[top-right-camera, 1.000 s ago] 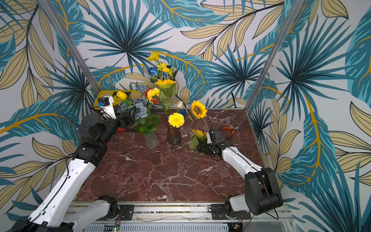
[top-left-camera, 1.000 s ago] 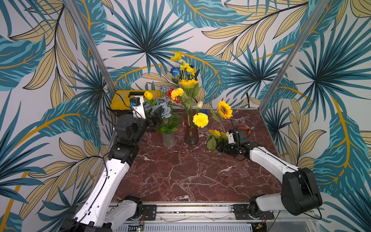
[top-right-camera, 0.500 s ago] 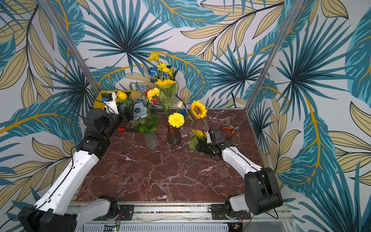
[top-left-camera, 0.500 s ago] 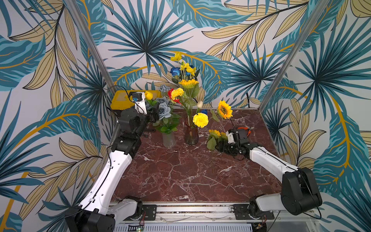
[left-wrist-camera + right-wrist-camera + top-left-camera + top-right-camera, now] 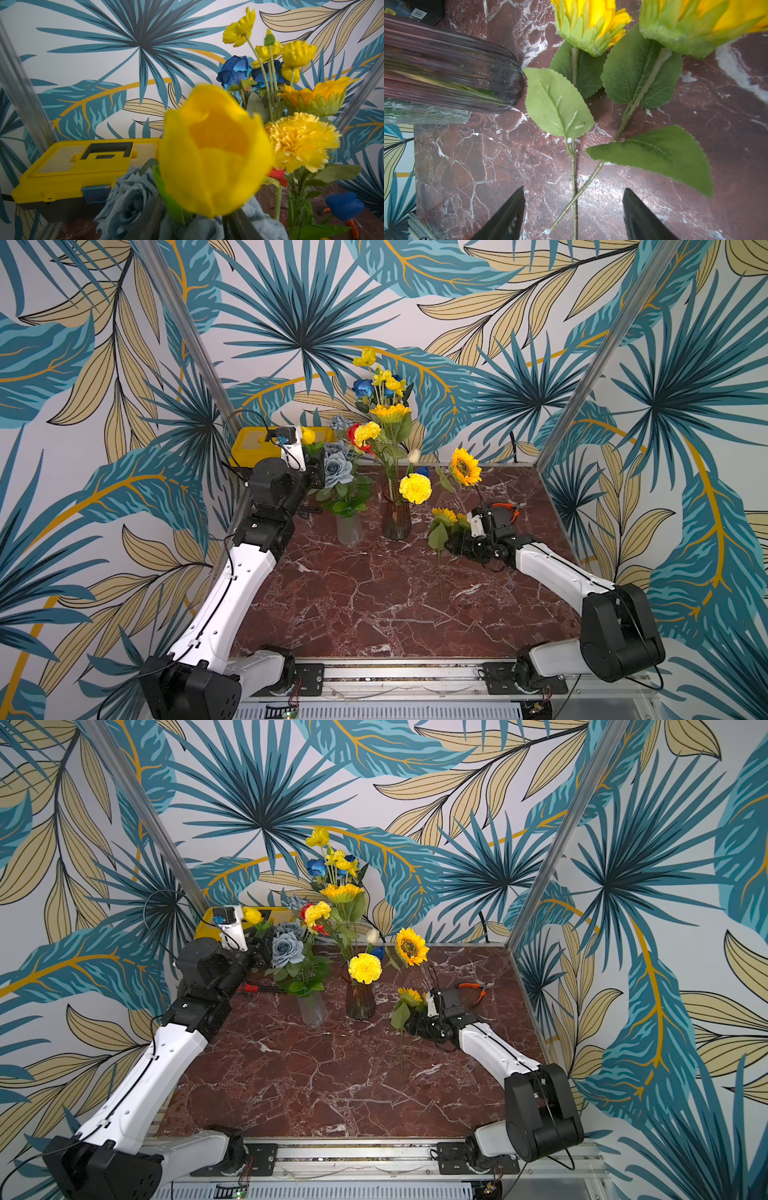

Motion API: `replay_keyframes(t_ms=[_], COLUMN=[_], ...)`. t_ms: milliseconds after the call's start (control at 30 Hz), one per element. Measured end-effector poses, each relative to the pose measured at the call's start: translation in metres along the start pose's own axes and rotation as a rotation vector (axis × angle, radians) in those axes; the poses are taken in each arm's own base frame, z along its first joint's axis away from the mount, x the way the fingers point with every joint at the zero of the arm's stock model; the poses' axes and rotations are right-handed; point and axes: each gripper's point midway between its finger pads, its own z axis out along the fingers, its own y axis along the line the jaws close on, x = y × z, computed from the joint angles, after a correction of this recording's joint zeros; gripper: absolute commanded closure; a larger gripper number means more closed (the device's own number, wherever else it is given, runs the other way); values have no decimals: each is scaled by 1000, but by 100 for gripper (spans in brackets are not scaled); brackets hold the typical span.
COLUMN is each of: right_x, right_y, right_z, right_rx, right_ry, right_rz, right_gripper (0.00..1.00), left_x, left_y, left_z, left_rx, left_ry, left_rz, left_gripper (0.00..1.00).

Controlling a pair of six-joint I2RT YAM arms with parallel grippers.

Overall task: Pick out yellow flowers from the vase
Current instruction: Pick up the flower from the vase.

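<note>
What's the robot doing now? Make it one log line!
left arm: at yellow tulip, jaws unseen | right jaws: open above two sunflower stems on table

Robot test cell, lab-style: marble-look counter (image 5: 374,614) boxed in by leaf-print wall panels (image 5: 291,302) on aluminium posts (image 5: 185,331), left arm (image 5: 232,593) and right arm (image 5: 557,568) bolted to a front rail (image 5: 395,674), yellow toolbox (image 5: 249,443) in the corner.
</note>
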Motion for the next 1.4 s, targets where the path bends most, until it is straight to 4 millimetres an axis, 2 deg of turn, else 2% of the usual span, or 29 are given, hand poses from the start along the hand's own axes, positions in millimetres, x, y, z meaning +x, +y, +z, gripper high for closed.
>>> replay_keyframes(t_ms=[267,600,800,1167,1400], right_x=[1,2,1,2,2], right_y=[0,1,2,3,3], right_z=[1,3,3,3,3], right_rx=[0,-12,-18,-20,-23], right_ry=[4,13,12,13,14], right_rz=[1,2,1,1,1], right_gripper=[25,25,25,25,25], left_x=[3,-1,-16,-26,-53], left_y=[0,1,-1,-4,-13], left_z=[4,3,2,0,-7], left_rx=[-1,-4,2,16,53], left_ry=[8,-6,-48,-84,-142], left_rz=[-4,1,-2,10,27], left_gripper=[73,80,90,92,95])
